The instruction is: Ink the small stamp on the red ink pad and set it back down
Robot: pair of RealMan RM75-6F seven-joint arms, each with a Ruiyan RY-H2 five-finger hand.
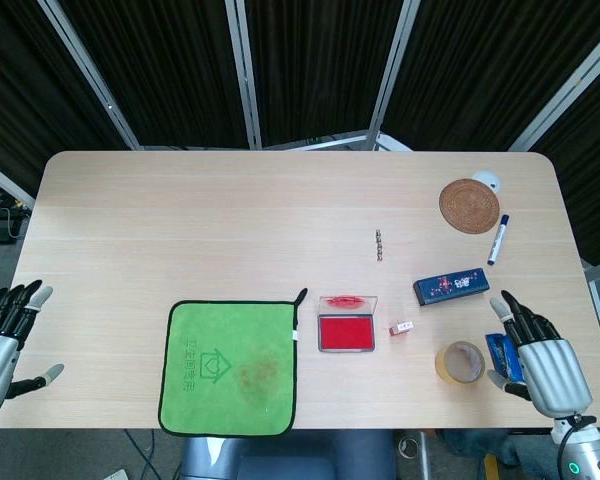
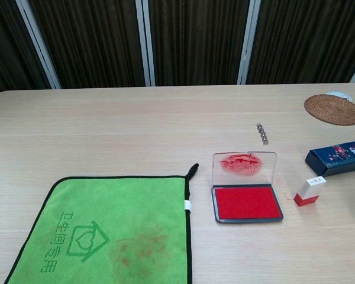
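The small stamp [image 1: 402, 327] [image 2: 309, 191], white with a red base, lies on the table just right of the red ink pad [image 1: 345, 334] [image 2: 247, 203]. The pad's clear lid, smeared red, is folded back behind it. My right hand [image 1: 540, 362] hovers open at the table's front right corner, well right of the stamp, fingers spread. At the left edge of the head view my left hand [image 1: 2, 337] is open over the table's left edge. Neither hand shows in the chest view.
A green cloth [image 1: 230, 367] lies left of the pad. A tape roll [image 1: 459, 362] and a blue packet [image 1: 503, 355] sit beside my right hand. Farther back are a blue box [image 1: 451, 286], a marker [image 1: 498, 239], a woven coaster [image 1: 469, 205] and a bead chain [image 1: 379, 244].
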